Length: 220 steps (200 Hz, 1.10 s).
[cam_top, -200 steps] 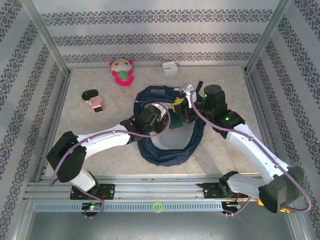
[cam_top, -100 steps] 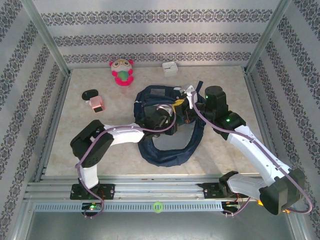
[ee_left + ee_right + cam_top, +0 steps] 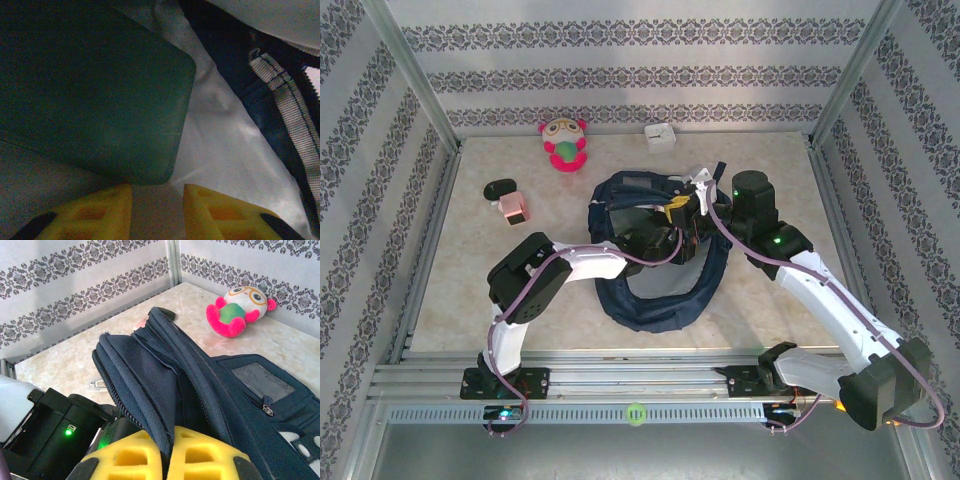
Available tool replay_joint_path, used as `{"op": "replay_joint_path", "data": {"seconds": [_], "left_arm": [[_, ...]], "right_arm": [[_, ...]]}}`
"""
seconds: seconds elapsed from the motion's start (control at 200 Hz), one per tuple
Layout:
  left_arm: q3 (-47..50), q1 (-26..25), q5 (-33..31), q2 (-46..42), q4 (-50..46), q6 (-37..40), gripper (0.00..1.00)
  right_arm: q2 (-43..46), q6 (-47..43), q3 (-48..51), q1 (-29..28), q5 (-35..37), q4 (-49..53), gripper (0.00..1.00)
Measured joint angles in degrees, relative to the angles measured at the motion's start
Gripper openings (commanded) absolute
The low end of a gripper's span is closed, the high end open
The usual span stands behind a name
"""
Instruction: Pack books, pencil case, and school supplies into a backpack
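Backpack [image 3: 660, 305] with mouth lifted — right gripper [image 3: 166, 452] clamped on its opening edge; left gripper [image 3: 157, 197] inside it, jaws part-open and empty, dark green flat piece [image 3: 90, 85] just beyond the fingertips.

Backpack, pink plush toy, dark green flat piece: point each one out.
backpack [image 3: 655, 312], top view, near rim of navy fabric.
pink plush toy [image 3: 564, 146], top view, middle of body.
dark green flat piece [image 3: 90, 85], left wrist view, middle of its face.

Plush toy [image 3: 564, 144] lies near the table's [image 3: 460, 280] back edge. Small white box [image 3: 660, 136] right of it; black oval object [image 3: 501, 187] front-left.
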<state>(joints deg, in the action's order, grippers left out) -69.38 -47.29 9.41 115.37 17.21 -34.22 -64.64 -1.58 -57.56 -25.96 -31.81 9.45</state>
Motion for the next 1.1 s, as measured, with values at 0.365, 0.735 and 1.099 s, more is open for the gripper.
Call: {"op": "replay_joint_path", "data": {"seconds": [0.365,0.735,1.099], "left_arm": [[18.53,-0.31,-8.94,-27.50,-5.20,-0.28,0.57],[21.97,12.63,-20.52,-54.12,-36.79,-6.29,0.97],[18.62,42.60,-15.32,-47.87,-49.07,2.67,0.99]], "right_arm": [[0.00,1.53,2.27,2.99,-0.37,-1.57,0.00],[0.39,1.90,3.58,3.37,-1.22,-2.29,0.00],[0.37,1.92,3.65,3.32,-1.99,-2.43,0.00]]}}
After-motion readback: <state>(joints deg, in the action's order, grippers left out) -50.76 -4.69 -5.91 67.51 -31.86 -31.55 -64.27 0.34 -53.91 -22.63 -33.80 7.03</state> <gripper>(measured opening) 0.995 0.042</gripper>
